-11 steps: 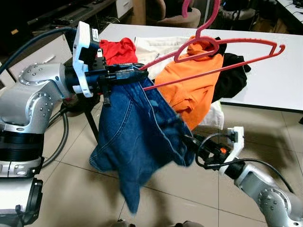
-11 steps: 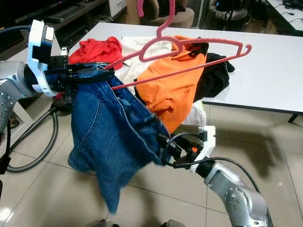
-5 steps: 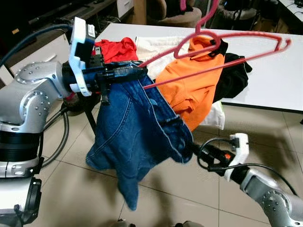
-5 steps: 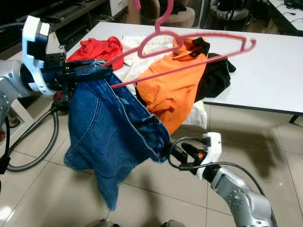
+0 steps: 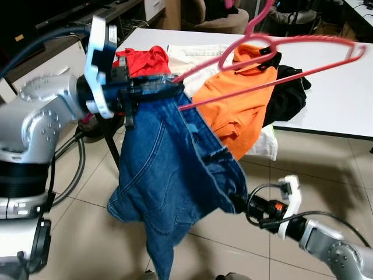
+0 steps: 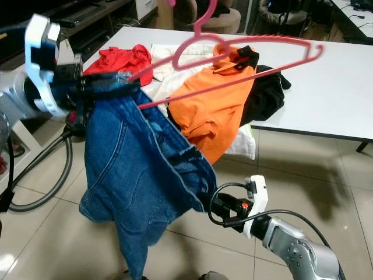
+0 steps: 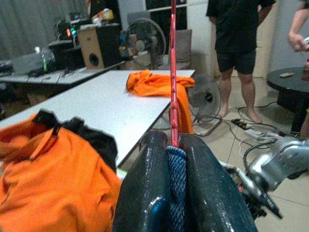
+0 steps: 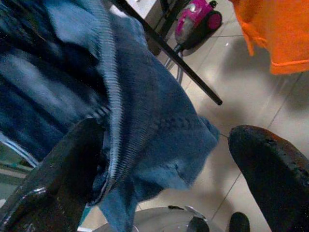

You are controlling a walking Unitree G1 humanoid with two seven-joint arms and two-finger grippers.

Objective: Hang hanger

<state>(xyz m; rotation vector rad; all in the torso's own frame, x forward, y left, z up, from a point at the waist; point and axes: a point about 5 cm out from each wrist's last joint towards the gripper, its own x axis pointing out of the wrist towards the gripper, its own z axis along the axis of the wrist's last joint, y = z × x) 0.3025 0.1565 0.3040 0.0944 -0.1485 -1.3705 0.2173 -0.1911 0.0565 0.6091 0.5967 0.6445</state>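
Observation:
My left gripper is held up at the left, shut on the waistband of the blue jeans and on one end of the pink hanger. The hanger sticks out to the right over the table, hook upward. In the left wrist view the fingers pinch denim with the hanger's bar running away from them. My right gripper is low over the floor at the jeans' lower corner. Its fingers stand wide open, with denim lying against one of them.
A white table ahead holds an orange shirt, a red garment, a black garment and white cloth. Cables loop on the tiled floor at left. A person stands beyond the table.
My right gripper has sunk lower toward the floor, and the jeans' lower corner hangs lower with it. The hanger's far end has risen slightly.

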